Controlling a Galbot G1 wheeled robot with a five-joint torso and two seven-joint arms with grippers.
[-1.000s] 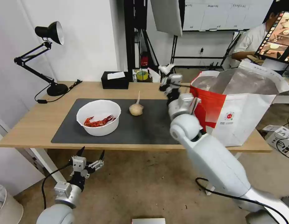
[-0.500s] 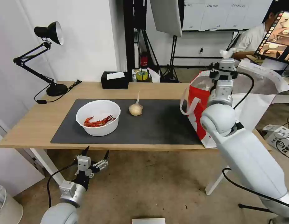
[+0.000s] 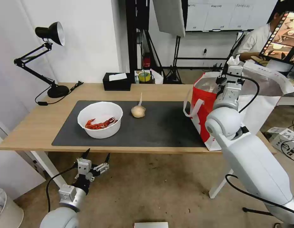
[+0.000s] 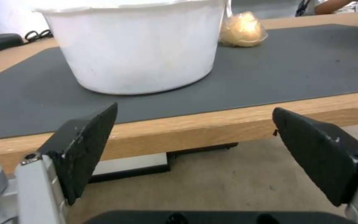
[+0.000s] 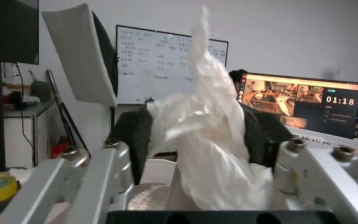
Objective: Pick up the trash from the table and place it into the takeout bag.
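My right gripper [image 3: 233, 65] is opening around a crumpled white plastic bag and hovers over the open top of the takeout bag [image 3: 202, 104], which stands at the table's right end. In the right wrist view the plastic bag bulges between the black pads of that gripper [image 5: 197, 124]. On the dark mat [image 3: 162, 126] sit a white bowl [image 3: 100, 119] of red crayfish shells and a beige knotted bundle [image 3: 138, 110]. My left gripper [image 3: 94, 161] hangs open below the table's [image 3: 33, 126] front edge. From its wrist view [image 4: 195, 110] the bowl [image 4: 137, 53] and bundle [image 4: 242, 29] lie just beyond.
A black desk lamp [image 3: 48, 57] stands at the table's back left and a black tissue box [image 3: 117, 81] at the back middle. Light stands and a tape roll [image 3: 144, 76] are behind the table. A white bin [image 3: 4, 209] sits on the floor at lower left.
My right arm has swung from above the mat's right side over to the bag's opening, carrying the plastic bag, then dropped slightly. The left gripper has barely shifted.
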